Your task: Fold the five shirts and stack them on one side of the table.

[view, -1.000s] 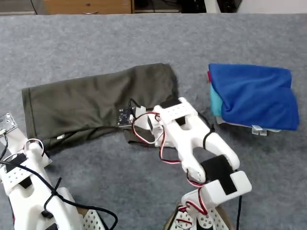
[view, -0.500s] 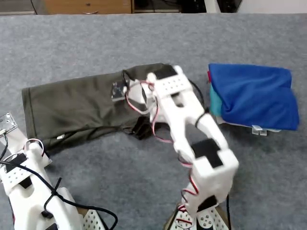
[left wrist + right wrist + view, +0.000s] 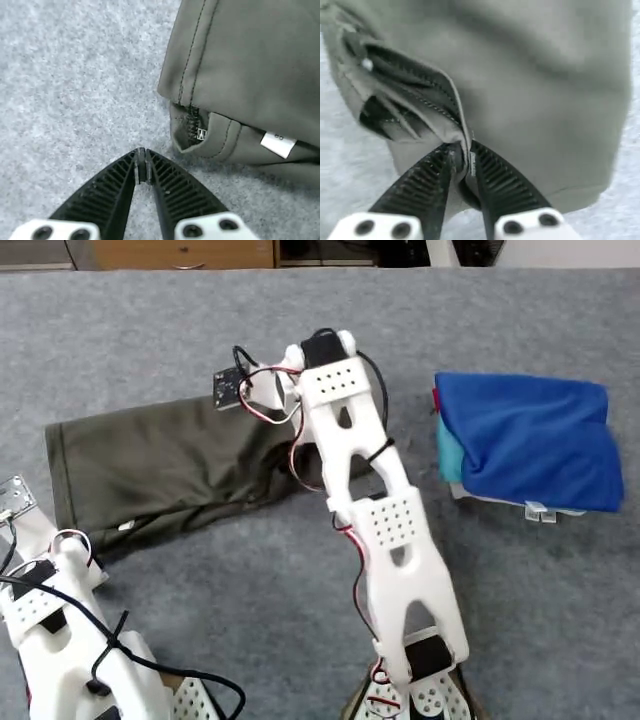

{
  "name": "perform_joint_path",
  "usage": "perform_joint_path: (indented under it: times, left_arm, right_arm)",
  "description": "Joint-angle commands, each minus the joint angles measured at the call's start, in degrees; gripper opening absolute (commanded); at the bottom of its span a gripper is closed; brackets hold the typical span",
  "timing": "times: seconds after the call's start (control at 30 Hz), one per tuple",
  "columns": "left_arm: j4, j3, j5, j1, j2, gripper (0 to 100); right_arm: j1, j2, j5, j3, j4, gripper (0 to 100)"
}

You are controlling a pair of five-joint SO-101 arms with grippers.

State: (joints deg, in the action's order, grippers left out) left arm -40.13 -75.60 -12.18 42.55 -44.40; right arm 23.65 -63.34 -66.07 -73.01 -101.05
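Grey cloth [image 3: 150,330] covers the table. On it lies the olive shirt [image 3: 160,460], folded into a long band left of centre. Its long axis runs from about 8 o'clock to 2 o'clock, with a squared end toward 9 o'clock.

The right arm [image 3: 390,540] stretches from 6 o'clock toward 12 o'clock across the band's 3 o'clock end. A second ago it was bent back, its wrist over the shirt's near edge.

At 3 o'clock, apart from the olive shirt, a folded blue shirt [image 3: 525,440] tops a teal layer [image 3: 448,455].

The left arm [image 3: 60,640] sits at 7 o'clock, unmoved.

The right gripper [image 3: 462,152] is clamped on a bunched seam of the olive shirt. The left gripper [image 3: 141,167] has its tips pressed together on nothing, near a shirt corner bearing a white label [image 3: 278,144].
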Motion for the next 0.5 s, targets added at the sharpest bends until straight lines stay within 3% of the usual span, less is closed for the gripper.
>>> perform_joint_path:
  times: [0.0,0.17,0.33,0.47]
  left_arm:
    - [0.35,0.09,-0.35,0.09,-1.19,2]
    - [0.35,0.09,-0.35,0.09,-1.19,2]
    - [0.62,0.18,-0.26,0.09,-1.19,2]
    - [0.53,0.18,-0.26,0.09,-1.19,2]
  right_arm:
    - [0.13,-2.59,-1.14,-9.01,0.97,0.2]
    - [-0.13,-4.97,-1.23,-17.1,1.41,0.5]
    - [-0.04,-5.05,3.96,-21.41,-0.97,17.4]
    - [-0.13,-4.7,6.42,-22.64,-1.05,18.1]
